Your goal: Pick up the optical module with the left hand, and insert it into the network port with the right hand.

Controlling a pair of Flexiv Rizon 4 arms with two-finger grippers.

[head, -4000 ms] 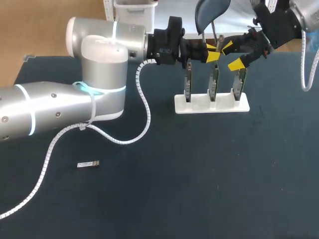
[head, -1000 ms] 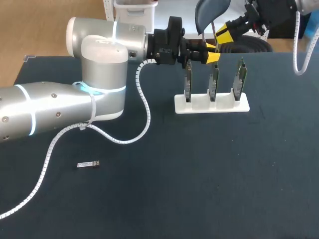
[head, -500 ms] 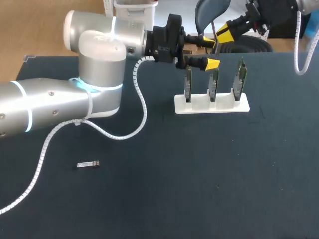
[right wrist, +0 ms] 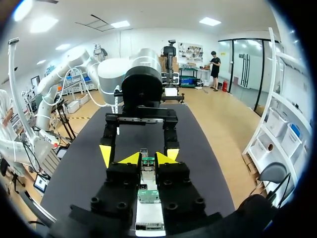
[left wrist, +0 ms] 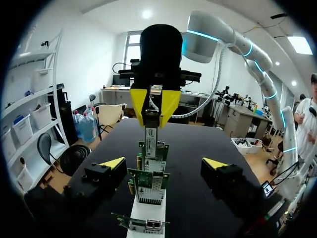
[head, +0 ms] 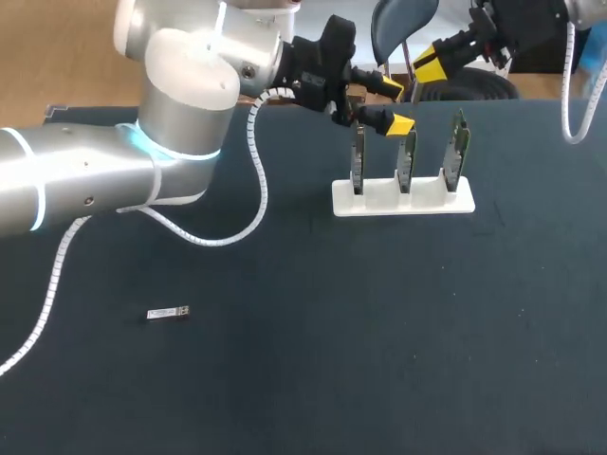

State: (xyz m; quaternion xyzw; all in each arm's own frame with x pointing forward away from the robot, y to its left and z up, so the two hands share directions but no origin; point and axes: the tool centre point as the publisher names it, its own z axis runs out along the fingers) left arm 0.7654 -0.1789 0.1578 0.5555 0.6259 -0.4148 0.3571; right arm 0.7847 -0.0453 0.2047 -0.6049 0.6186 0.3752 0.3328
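Observation:
My right gripper (head: 428, 66) hangs over the table's far edge, behind the cards, shut on a small silver optical module (left wrist: 151, 136) that sticks out from between its yellow tips. In its own view the module (right wrist: 144, 151) shows between the fingers of the right gripper (right wrist: 147, 158). My left gripper (head: 396, 105) stands open just in front of it, above the white stand (head: 379, 202), with nothing between its fingers. In the left wrist view its tips (left wrist: 163, 163) flank the row of green network cards (left wrist: 148, 178). A second module (head: 168, 313) lies flat on the table at the near left.
The white stand holds three upright green network cards (head: 406, 156) side by side at the back middle of the dark table (head: 379, 332). My left arm's white cable (head: 256, 204) trails over the table's left half.
My left gripper has opened and let go of the module, which stays in my right gripper. The left arm has shifted a little. The right arm has lifted and shifted a little.

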